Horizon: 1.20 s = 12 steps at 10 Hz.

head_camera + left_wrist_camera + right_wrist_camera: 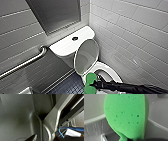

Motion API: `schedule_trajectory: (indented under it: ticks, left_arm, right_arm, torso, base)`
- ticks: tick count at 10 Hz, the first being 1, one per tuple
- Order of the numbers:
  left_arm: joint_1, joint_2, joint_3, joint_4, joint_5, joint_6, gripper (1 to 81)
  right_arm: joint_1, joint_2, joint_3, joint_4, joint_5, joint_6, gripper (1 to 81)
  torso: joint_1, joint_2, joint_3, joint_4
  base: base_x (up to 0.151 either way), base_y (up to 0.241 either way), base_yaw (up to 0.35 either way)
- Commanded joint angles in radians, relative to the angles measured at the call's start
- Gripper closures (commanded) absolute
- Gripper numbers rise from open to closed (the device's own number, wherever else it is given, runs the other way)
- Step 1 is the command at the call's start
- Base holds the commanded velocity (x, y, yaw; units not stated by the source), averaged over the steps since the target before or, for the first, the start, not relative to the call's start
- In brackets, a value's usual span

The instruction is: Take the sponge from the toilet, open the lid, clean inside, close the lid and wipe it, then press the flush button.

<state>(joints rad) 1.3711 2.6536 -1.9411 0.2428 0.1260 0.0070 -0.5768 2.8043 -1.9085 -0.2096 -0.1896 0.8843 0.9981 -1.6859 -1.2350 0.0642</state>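
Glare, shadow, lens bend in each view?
Head view: the wall tiles slant and converge under the wide lens. There is a bright sheen along the grab bar, and the lid is shaded grey inside. Left wrist view: dim, grey, in shade. Right wrist view: the sponge is evenly lit, with no glare.

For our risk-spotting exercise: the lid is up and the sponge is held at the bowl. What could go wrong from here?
The sponge, held at the rim by the right gripper, could slip into the toilet bowl. The raised lid stands near the arm; a bump might drop it.
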Motion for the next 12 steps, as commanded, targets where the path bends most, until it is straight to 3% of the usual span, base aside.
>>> schedule_trajectory:
  ticks: [1,9,12]
  left_arm:
    - [0.007,-0.016,0.028,0.0,0.078,0.008,1.0]
    - [0.007,-0.016,0.033,0.001,0.075,0.01,1.0]
    - [0.007,-0.016,0.033,0.003,0.06,0.01,1.0]
  right_arm:
    - [0.005,-0.139,0.16,-0.044,-0.031,0.005,81.1]
    - [-0.188,-0.481,0.379,-0.057,0.111,0.004,81.1]
    - [-0.278,-0.62,0.407,-0.045,0.223,0.005,81.1]
  torso:
    - [0.0,0.0,0.0,0.0]
    - [0.0,0.0,0.0,0.0]
    - [0.0,0.0,0.0,0.0]
  base:
    - [0.0,0.0,0.0]
    - [0.0,0.0,0.0]
    - [0.0,0.0,0.0]
